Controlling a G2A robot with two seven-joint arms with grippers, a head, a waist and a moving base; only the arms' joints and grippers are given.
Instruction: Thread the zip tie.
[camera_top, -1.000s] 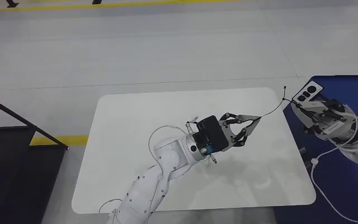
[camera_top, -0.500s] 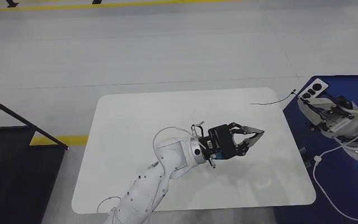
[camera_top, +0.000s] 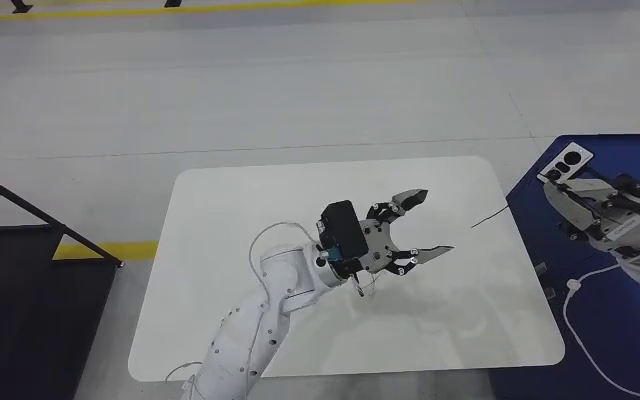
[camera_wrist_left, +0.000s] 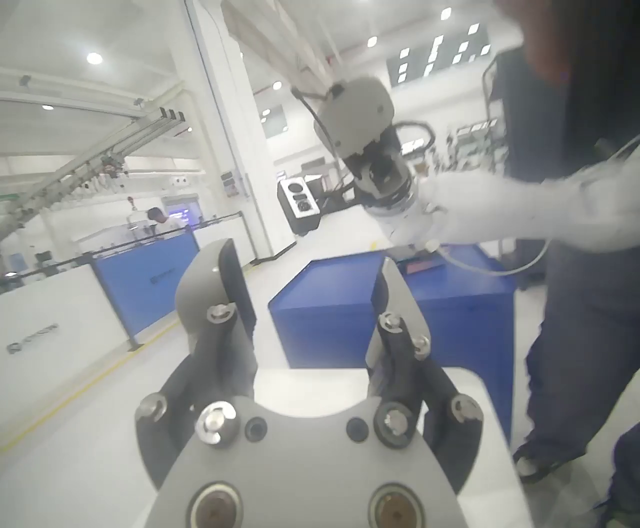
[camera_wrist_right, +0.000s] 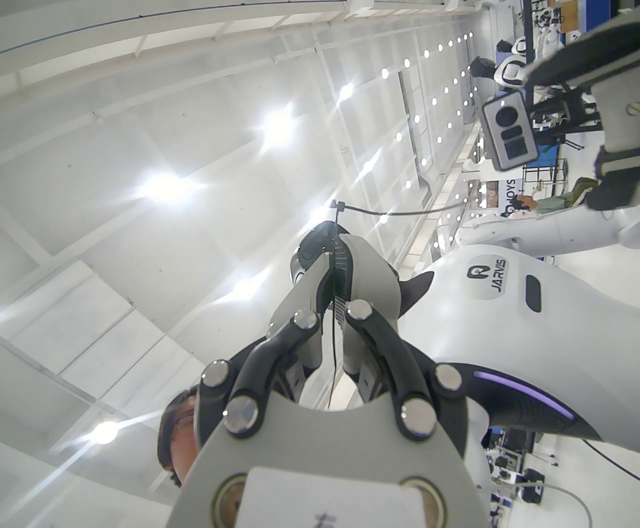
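Danger first, biggest thing first: the table (camera_top: 250, 330) gives no support, because the meeting happens in the air over its right edge. The left gripper (camera_wrist_left: 306, 260), above the table's middle-right, is spread wide and empty. If it closes off-line, it will likely knock the strand aside. The right gripper (camera_wrist_right: 336, 245), just off the table's right edge, is clamped on the zip tie (camera_wrist_right: 333, 310). The tie's free end reaches in over that edge, thin and whippy, likely to sway or bend away.

Materials now: a smooth matte white tabletop with rounded corners. Grey metal fingers (camera_wrist_left: 200, 295) on black linkages, with ribbed pads (camera_wrist_right: 341, 280). A hair-thin black plastic tie, knobbed at one end.
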